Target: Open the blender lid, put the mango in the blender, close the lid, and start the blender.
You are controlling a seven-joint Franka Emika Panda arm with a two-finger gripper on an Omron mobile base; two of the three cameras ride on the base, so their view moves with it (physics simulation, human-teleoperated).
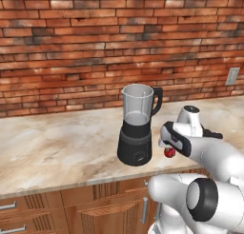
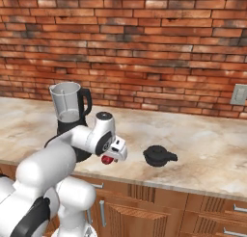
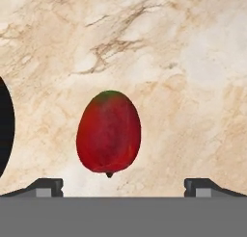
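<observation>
The small glossy dark-red mango (image 3: 108,132) lies on the beige marbled stone counter (image 1: 57,142), near its front edge and just to the right of the blender's black tapered base. The white arm's two-finger gripper (image 3: 123,187) hangs right above the fruit, its two dark finger tips (image 3: 44,187) spread wide apart with the mango between them and clear of both, so the claw is released and grasps nothing. The countertop blender (image 1: 137,124), with its clear grey-tinted jar and black side handle, stands upright with its top uncovered. The round black domed blender lid (image 2: 159,155) rests on the counter well to the right of the mango. A red brick wall (image 2: 144,48) runs behind the counter, with brown wooden cabinet fronts (image 1: 95,204) below.
</observation>
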